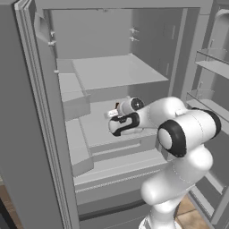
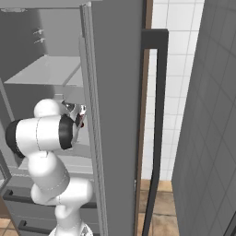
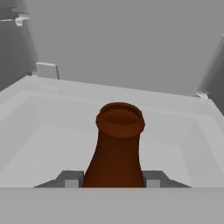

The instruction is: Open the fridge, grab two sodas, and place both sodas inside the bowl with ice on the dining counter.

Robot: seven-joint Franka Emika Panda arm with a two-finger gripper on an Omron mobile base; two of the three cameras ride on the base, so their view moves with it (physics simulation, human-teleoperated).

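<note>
The grey fridge (image 1: pixel 120 71) stands open, and my arm reaches in over its middle shelf. In the hand view a dark brown soda (image 3: pixel 118 144) with a narrow neck and open-looking rim stands upright between my fingertips (image 3: pixel 72 178). My gripper (image 3: pixel 113 178) is shut on its body, with a finger pressed against each side. From the left base view the gripper (image 1: pixel 114 113) sits over the shelf, with a sliver of the soda's white label (image 1: pixel 117 107) showing behind the hand. In the right base view the gripper (image 2: pixel 79 115) shows beside the door edge. The second soda, the bowl and the dining counter are out of view.
The open left door (image 1: pixel 27 134) with its bins (image 1: pixel 74 103) is close on the left, and the right door's shelves (image 1: pixel 212 62) on the right. A dark bar handle (image 2: pixel 159 115) and a white tiled wall (image 2: pixel 177 92) lie right of the door. Drawers (image 1: pixel 112 183) sit below the shelf.
</note>
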